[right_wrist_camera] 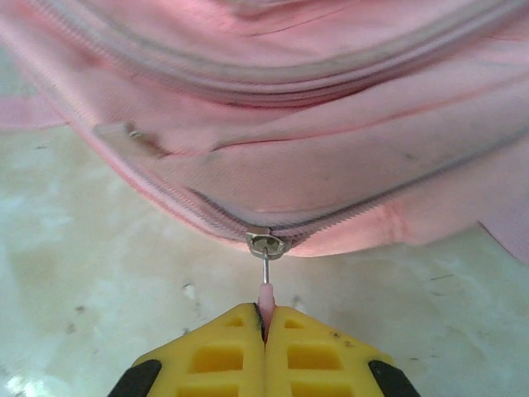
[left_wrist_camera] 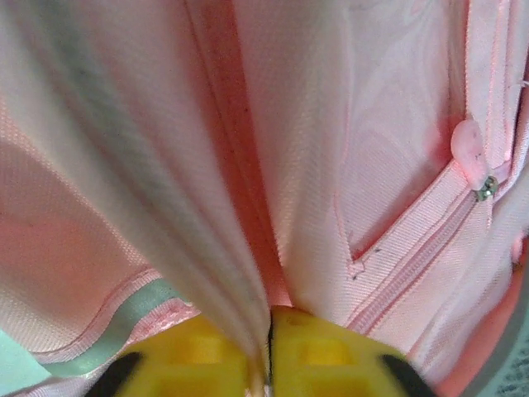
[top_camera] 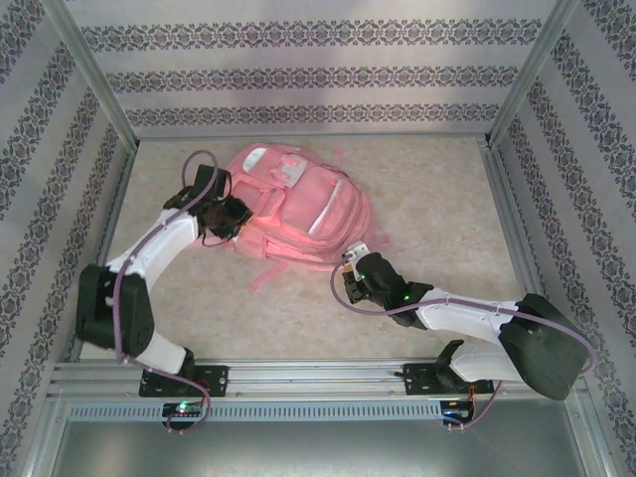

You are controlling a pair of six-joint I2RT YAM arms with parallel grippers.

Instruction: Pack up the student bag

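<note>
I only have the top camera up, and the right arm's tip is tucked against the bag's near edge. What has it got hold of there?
Observer: The right wrist view shows the right jaws shut on the small pink pull tab of a metal zip slider at the student bag edge.
Operator: And the left arm, up at the bag's side?
Observer: In the left wrist view, the left jaws pinch a fold of the bag's pink fabric.
Operator: Anything else near that fold?
Observer: A pale reflective strip runs to its left, and a round pink pull sits on a pocket zip to its right.
</note>
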